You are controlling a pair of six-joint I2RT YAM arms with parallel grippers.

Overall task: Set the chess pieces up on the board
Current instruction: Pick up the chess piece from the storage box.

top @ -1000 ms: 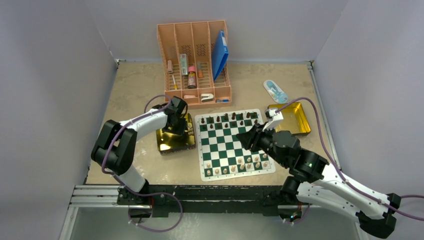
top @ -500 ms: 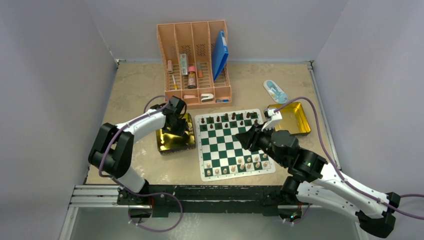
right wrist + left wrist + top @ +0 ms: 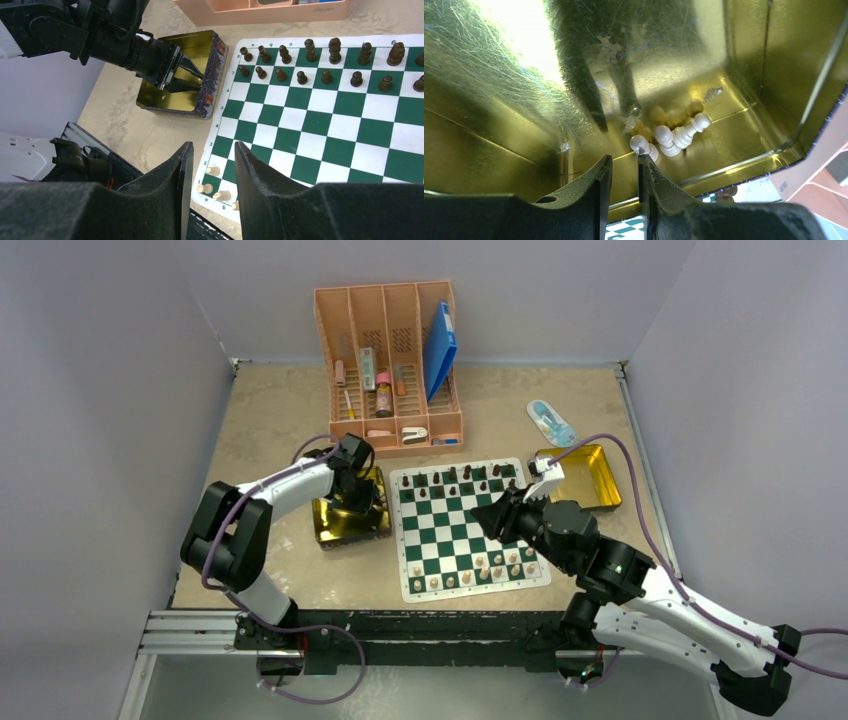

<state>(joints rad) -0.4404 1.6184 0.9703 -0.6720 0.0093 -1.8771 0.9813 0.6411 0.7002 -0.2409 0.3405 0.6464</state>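
While the left claw [image 3: 625,159] hangs inside the left gold tin [image 3: 335,530], its two fingers stand a narrow slit apart with nothing between them, so it is slightly open and empty. Just past the fingertips, toward 1 o'clock in the wrist view, a small cluster of loose pale pieces [image 3: 674,137] lies tipped over on the tin's floor against its wall. Whether the nearest one touches a finger I cannot tell.

Seen from above, that tin rests on the tabletop [image 3: 280,410] at 9 o'clock of the board [image 3: 452,530], just beside its white border. The board lies flat near the arms' bases. Dark pieces [image 3: 467,473] stand upright in two rows along its 12 o'clock edge. Standing pale pieces [image 3: 466,577] fill part of the two rows along its 6 o'clock edge.

The right claw [image 3: 483,515] hovers over the board's 3 o'clock half, above the bare middle squares. Its wrist view shows the fingers [image 3: 180,170] parted, so this claw is open too and holds nothing.

A second gold tin [image 3: 590,475] sits at 2 o'clock of the board, close to its corner. A pink organiser [image 3: 390,360] stands at 12 o'clock, nearer the back wall.
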